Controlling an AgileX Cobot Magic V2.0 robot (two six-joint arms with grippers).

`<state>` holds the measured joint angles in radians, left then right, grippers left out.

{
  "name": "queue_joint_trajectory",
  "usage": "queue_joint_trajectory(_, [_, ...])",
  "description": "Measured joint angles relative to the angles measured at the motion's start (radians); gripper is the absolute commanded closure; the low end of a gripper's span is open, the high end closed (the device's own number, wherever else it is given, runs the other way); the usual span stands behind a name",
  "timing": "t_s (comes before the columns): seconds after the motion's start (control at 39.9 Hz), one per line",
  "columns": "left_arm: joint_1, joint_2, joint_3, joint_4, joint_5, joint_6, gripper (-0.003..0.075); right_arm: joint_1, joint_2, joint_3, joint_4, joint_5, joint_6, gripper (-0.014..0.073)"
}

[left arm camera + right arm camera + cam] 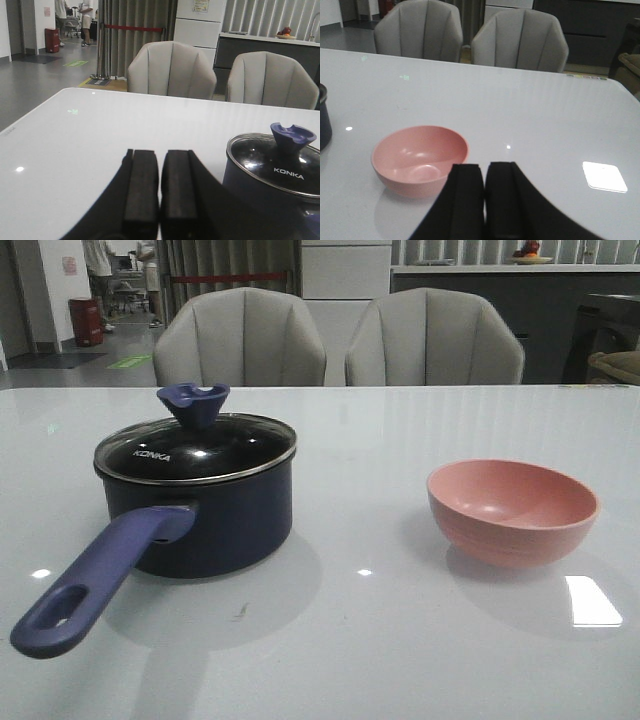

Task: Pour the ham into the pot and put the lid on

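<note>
Tabletop (400, 640): pale grey and glossy, filling the front view and throwing back ceiling-light glints. It is carrying everything listed below.

Two grey chairs (240, 338) are standing side by side beyond its far edge.

Pot (215, 520): dark navy saucepan, sitting upright on the left half of the tabletop. Its lighter blue-purple handle (95, 585) is pointing toward the near left corner, and the oval hole at its end is showing.

Lid (195, 448): clear glass with a steel rim, sitting flat on the pot's mouth and closing it. White "KONKA" lettering is reading on the glass, and the blue flared knob (193, 402) is standing up at the centre.

Pink bowl (512, 510): sitting upright on the right half, well apart from the pot. Its inside is showing bare pink in both the front and right wrist views.

Ham: showing in no view; whether it is lying under the lid cannot be told through the dark glass.

Left claw (160, 195): hanging near the pot, its two black fingers pressed together and gripping nothing.

Right claw (484, 200): hanging just beside the pink bowl, fingers likewise together, nothing between them.
</note>
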<state>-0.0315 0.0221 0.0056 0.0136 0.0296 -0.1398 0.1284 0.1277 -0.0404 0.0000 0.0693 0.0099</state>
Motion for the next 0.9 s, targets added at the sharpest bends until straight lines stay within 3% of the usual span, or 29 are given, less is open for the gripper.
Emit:
queue_joint_trajectory(0.23, [0.000,0.000,0.000,0.000,0.002,0.000,0.0607,-0.032,-0.129,0.067,-0.022,0.000,0.026,0.0417])
queue_joint_trajectory(0.9, [0.000,0.000,0.000,0.000,0.002,0.000,0.0607,-0.050,-0.138,0.067,-0.025,0.012,0.033,0.0417])
